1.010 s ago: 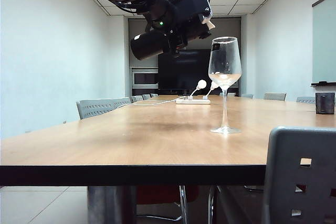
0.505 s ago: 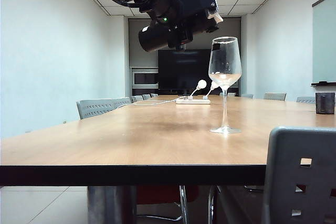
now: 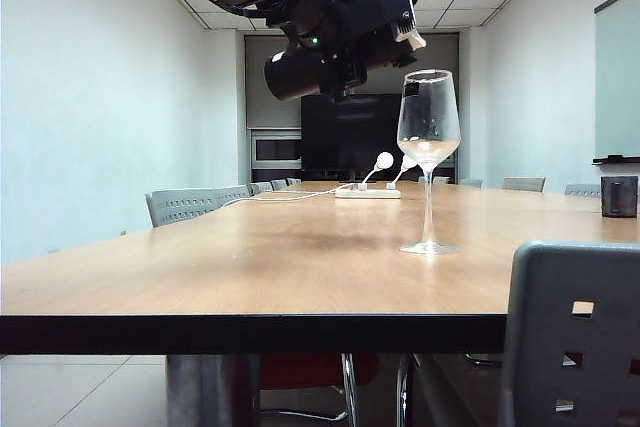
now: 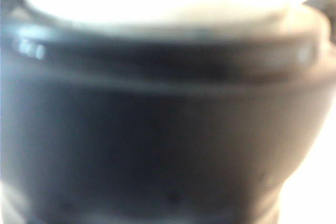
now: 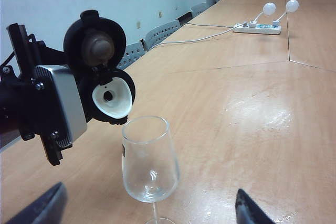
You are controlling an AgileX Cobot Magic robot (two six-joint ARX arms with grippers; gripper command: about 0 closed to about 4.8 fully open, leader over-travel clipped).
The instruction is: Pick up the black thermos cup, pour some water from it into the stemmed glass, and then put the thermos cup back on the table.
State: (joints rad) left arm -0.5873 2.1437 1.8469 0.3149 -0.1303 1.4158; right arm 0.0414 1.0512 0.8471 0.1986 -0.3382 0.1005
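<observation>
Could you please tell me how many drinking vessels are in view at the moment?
3: the stemmed glass stands on the table; the black thermos cup is held tilted above it in the left gripper; a small dark cup sits far right.

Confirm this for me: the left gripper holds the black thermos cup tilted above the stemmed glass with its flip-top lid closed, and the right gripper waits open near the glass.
Not quite: the lid is open, not closed. The right wrist view shows the black thermos cup with its flip-top swung back and the whitish spout facing the stemmed glass. The rest holds: the left gripper holds the thermos tilted above the glass, and the right gripper waits open near it.
</observation>
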